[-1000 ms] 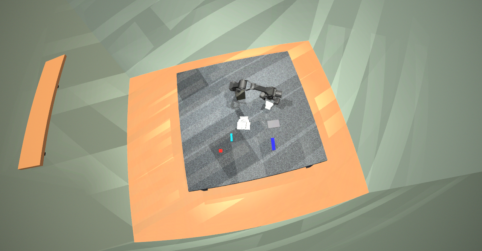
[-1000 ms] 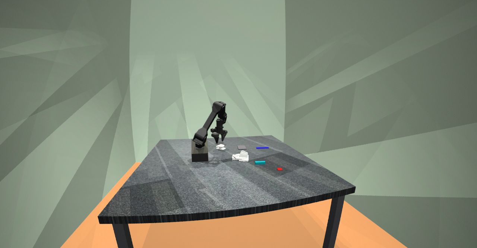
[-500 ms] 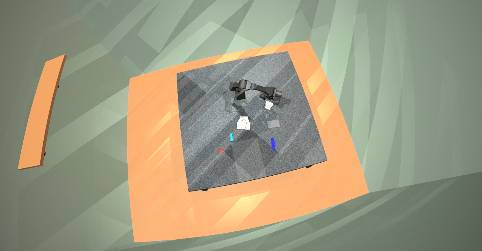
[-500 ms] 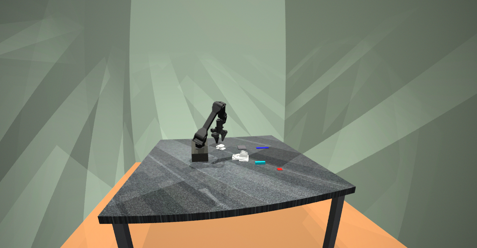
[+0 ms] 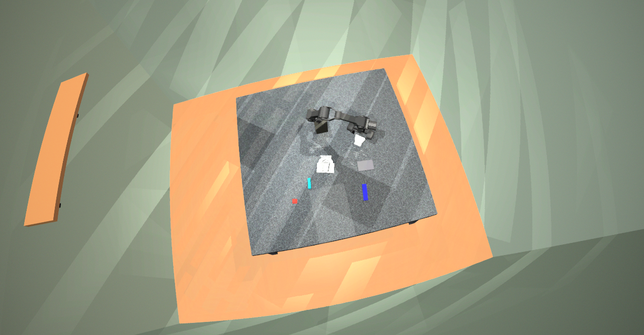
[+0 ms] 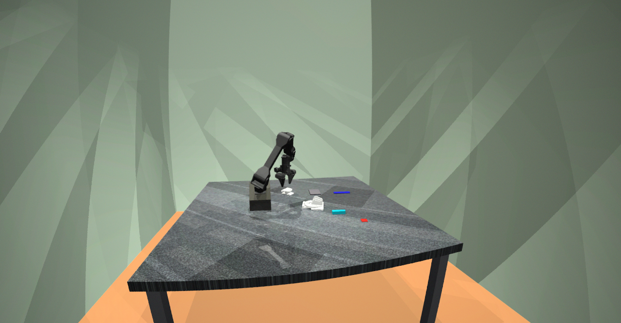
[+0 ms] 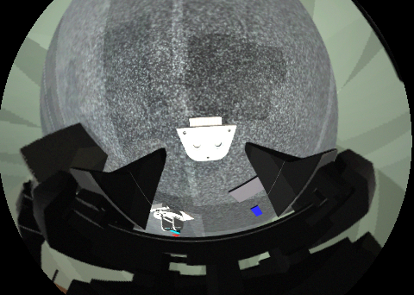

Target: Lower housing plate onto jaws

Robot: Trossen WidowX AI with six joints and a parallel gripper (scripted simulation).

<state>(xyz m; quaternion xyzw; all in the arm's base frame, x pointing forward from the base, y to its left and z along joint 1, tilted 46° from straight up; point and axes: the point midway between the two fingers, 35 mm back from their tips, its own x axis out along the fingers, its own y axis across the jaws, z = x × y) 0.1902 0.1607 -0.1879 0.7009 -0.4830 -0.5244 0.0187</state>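
Note:
The white housing plate (image 5: 358, 140) (image 6: 286, 189) (image 7: 207, 133), a tapered piece with small holes, rests raised on a white support (image 7: 205, 122). My gripper (image 6: 286, 185) (image 7: 206, 148) is open and empty above it, with one finger to each side of the plate in the wrist view. The white jaw assembly (image 5: 325, 165) (image 6: 318, 206) (image 7: 186, 216) stands on the table, apart from the plate, with a slatted part rising from it. The pins and jaw stubs are too small to tell apart.
A flat grey pad (image 5: 365, 165) (image 6: 314, 191) (image 7: 247, 191) and a blue bar (image 5: 365, 192) (image 6: 341, 192) (image 7: 256, 210) lie beyond the plate. A cyan block (image 5: 309, 183) (image 6: 338, 211) and a small red piece (image 5: 294, 201) (image 6: 364, 219) lie past the jaw assembly.

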